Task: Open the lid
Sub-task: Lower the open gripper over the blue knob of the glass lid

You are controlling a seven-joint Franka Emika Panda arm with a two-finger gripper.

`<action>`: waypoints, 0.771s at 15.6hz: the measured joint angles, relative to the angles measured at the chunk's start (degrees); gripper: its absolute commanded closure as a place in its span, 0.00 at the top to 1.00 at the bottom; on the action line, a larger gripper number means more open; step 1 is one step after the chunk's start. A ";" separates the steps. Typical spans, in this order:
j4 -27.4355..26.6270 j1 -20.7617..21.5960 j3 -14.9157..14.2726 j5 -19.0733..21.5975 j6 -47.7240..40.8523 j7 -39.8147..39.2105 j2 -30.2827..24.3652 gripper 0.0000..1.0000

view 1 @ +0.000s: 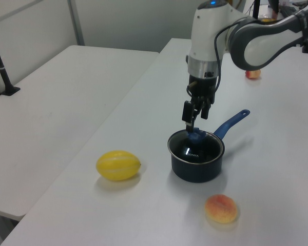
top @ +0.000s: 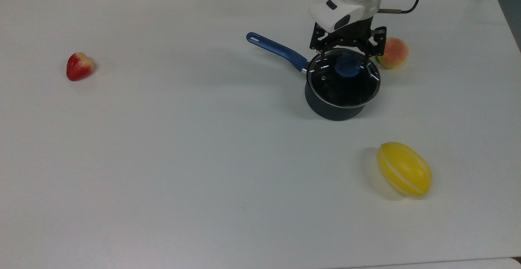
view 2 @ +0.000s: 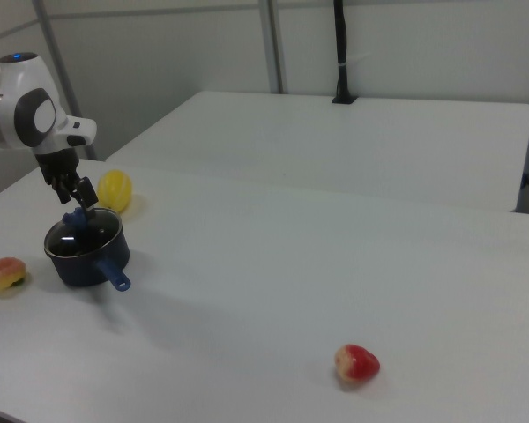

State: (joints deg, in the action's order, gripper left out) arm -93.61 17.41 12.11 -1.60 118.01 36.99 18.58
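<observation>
The lid (top: 344, 85) is clear glass with a metal rim and a blue knob (top: 347, 66), and it rests shut on a dark saucepan (top: 330, 112) with a blue handle (top: 276, 49). My gripper (top: 346, 60) hangs open just above the knob, one finger on each side of it, touching nothing. The left view has the gripper (view 1: 194, 122) a little above the lid (view 1: 195, 147). In the right view the gripper (view 2: 76, 199) stands over the lid (view 2: 85, 236).
A peach (top: 395, 52) lies close beside the saucepan, just past my gripper on the top view's right. A yellow melon (top: 404, 174) sits nearer the front edge. A strawberry (top: 79, 66) lies far off at the top view's left.
</observation>
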 measured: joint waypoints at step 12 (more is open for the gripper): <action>0.01 0.15 0.66 -1.21 1.60 0.02 2.39 1.00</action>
State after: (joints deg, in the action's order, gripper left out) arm -93.61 17.56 12.76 -2.81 119.61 37.01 20.97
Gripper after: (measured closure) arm 0.000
